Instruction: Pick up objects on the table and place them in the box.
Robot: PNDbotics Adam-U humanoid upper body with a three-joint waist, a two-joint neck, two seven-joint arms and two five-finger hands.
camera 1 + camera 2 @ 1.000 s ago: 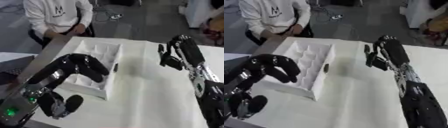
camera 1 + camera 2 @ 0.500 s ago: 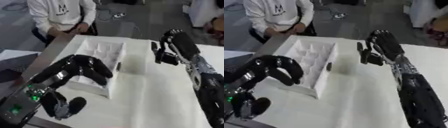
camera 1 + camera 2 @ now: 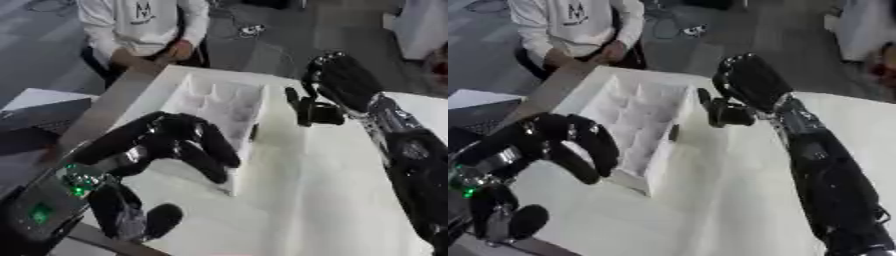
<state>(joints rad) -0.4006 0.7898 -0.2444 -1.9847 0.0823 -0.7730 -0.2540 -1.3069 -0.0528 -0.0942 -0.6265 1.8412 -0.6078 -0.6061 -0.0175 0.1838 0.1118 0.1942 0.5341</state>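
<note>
right robot hand (image 3: 337,85) closed, empty, left robot hand (image 3: 179,145) curled, empty, over box (image 3: 223,100)

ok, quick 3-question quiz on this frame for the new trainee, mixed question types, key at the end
1. True or false: the right hand is resting flat on the table.
2. Which hand hangs over the near end of the white compartmented box?
A. left hand
B. right hand
C. neither
3. Fill in: a small dark object sits against the box's ______ wall, on the outside.

Key
1. False. It is raised beside the box, fingers curled, with nothing in them.
2. A. Its fingers are curled and seem to hold nothing.
3. right, the side facing the right hand.
</note>
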